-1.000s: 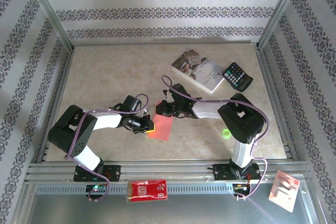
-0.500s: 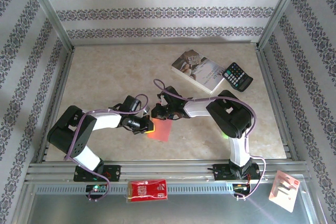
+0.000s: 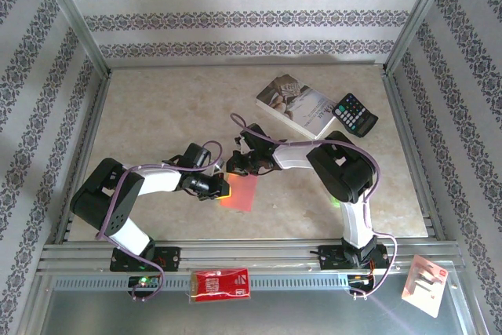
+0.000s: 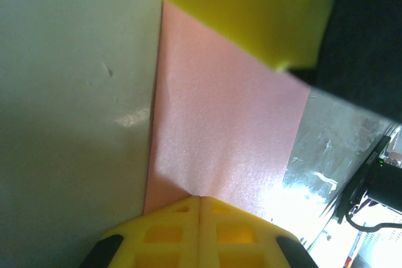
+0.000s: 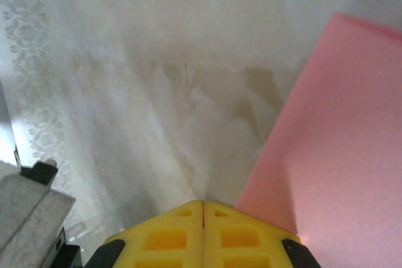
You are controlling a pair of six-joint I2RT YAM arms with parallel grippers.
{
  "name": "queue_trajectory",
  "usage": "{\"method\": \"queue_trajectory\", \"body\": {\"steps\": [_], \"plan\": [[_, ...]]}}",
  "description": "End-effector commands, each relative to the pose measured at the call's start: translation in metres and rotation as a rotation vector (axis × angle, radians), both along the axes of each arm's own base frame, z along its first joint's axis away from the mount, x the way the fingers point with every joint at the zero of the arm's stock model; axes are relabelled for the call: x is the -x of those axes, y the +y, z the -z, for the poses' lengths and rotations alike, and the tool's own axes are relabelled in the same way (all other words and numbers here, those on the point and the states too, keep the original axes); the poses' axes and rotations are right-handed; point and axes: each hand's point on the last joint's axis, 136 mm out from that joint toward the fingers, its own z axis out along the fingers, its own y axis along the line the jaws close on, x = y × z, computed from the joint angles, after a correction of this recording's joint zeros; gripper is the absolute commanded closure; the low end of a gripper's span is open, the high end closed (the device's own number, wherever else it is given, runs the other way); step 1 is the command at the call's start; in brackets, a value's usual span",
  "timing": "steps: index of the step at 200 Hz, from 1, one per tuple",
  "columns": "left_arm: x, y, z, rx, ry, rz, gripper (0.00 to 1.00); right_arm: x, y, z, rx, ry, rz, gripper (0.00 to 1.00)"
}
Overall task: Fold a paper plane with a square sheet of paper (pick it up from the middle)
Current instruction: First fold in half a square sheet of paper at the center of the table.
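Sheet of paper (image 3: 243, 194), pink-red, lies flat on the bench (image 3: 172, 115), centre and toward the near edge, between both arms. At its left edge sits the left end effector (image 3: 223, 187), jaws fully together, tips meeting the sheet's edge in the left wrist view; cannot tell if paper is pinched. At the sheet's far edge, the right end effector (image 3: 238, 169) is also clamped together, holding nothing. In the right wrist view the sheet lies just right of its tips.
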Motion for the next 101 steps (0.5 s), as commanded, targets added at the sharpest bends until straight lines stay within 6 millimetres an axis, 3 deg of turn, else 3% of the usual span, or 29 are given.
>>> {"method": "queue_trajectory", "body": {"steps": [1,101], "plan": [[0.051,0.047,0.048,-0.237,0.203,-0.016,1.0,-0.037,-0.03,0.026,0.119,-0.05,0.11,0.98],[0.052,0.047,0.049,-0.238,0.203,-0.008,1.0,-0.078,-0.05,0.036,0.139,-0.031,0.2,0.98]]}}
